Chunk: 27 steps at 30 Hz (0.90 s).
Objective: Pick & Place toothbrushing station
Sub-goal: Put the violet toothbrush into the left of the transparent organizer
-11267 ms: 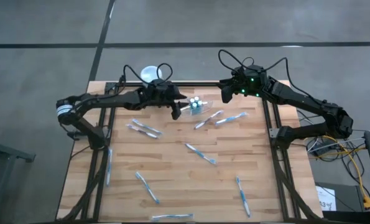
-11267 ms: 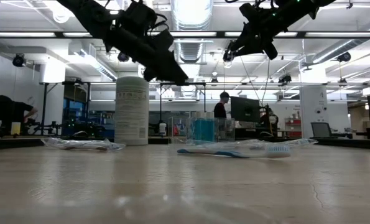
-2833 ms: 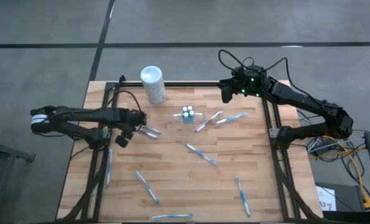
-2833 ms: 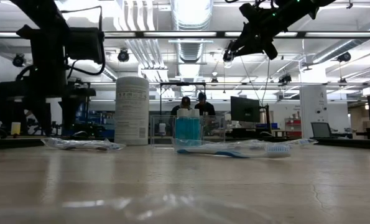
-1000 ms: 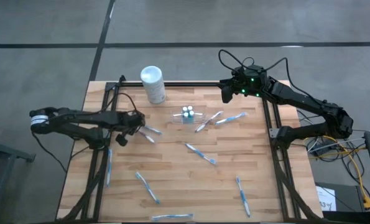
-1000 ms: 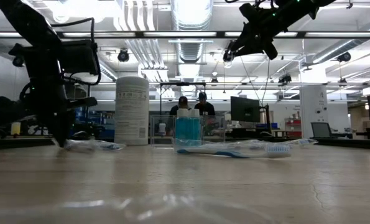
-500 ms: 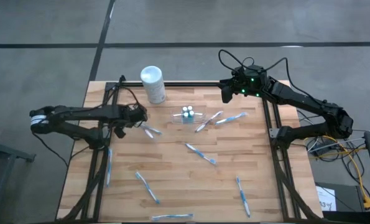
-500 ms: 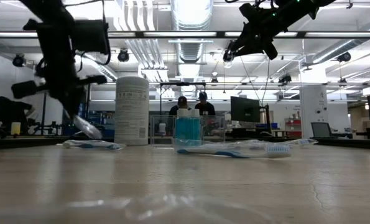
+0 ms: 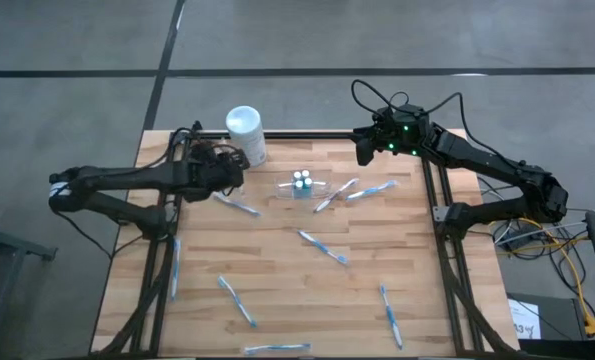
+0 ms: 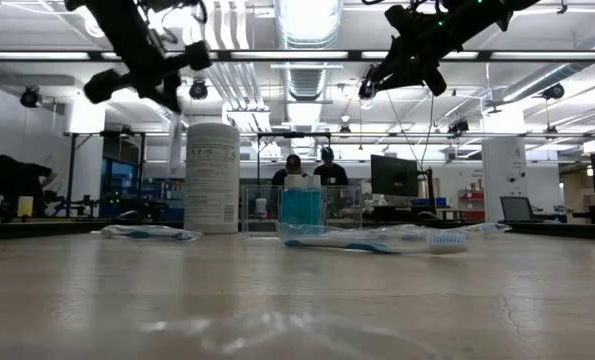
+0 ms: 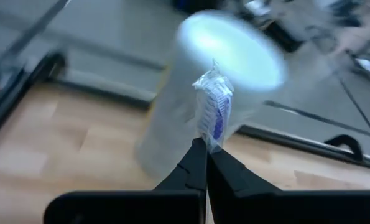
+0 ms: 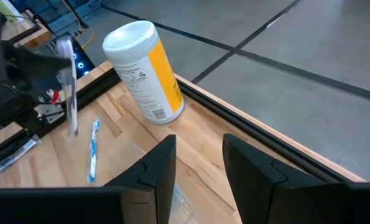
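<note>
Pictured from above: wooden slatted table point(image 9: 277, 270) on a black frame, both dark arms reaching inward over its far half. Left arm stretched from the left edge, left gripper point(image 9: 231, 165) raised off the table just beside the white cylindrical container with a round lid point(image 9: 245, 135), pinched shut on a wrapped purple-and-white toothbrush point(image 11: 212, 111) that stands up from the fingertips in the left wrist view. Right arm folded back at the far right corner, right gripper point(image 9: 362, 148) hanging high with its fingers point(image 12: 157, 165) parted and empty. Between the two: the toothbrushing station, a small clear plastic holder point(image 9: 301, 184) with blue inside, upright on the table near the far edge, touched by neither gripper. Scattered around it, loose wrapped toothbrushes, among them one point(image 9: 237, 205) lying below the left gripper and another point(image 9: 323, 246) at mid-table. Beyond the table in the low view, two people point(image 10: 308, 170) standing far off.
</note>
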### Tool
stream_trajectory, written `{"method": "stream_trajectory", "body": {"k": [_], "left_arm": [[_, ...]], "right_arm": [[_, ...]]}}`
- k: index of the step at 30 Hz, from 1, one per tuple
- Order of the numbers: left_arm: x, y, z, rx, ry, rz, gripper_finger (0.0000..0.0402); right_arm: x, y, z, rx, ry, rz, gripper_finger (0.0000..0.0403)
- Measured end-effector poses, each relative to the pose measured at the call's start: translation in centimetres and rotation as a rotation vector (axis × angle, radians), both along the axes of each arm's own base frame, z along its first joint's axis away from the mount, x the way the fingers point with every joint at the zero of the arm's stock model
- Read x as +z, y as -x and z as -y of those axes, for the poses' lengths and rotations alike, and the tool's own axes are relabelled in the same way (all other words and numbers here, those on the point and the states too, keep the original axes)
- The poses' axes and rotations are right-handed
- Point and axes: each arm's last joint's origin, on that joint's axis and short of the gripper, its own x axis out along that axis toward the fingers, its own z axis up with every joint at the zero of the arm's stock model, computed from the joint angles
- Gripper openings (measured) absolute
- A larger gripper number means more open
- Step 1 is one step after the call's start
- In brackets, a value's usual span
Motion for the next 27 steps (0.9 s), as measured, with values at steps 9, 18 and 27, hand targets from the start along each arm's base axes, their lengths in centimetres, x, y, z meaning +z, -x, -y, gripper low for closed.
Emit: {"method": "stream_trajectory", "body": {"k": [9,18,27], "left_arm": [[1.6,-2.1,-0.1,-0.218,-0.199,-0.114,0.0001],[2.4,-3.5,-0.3,-0.571,-0.383,-0.251,0.0],[2.4,-3.4,-2.5,-0.746,-0.425,-0.182,0.0]], "right_arm": [[0.0,0.0,0.0,0.0,0.0,0.0,0.0128],[0.0,0.0,0.0,0.0,0.0,0.0,0.0128],[0.0,0.0,0.0,0.0,0.0,0.0,0.0128]]}}
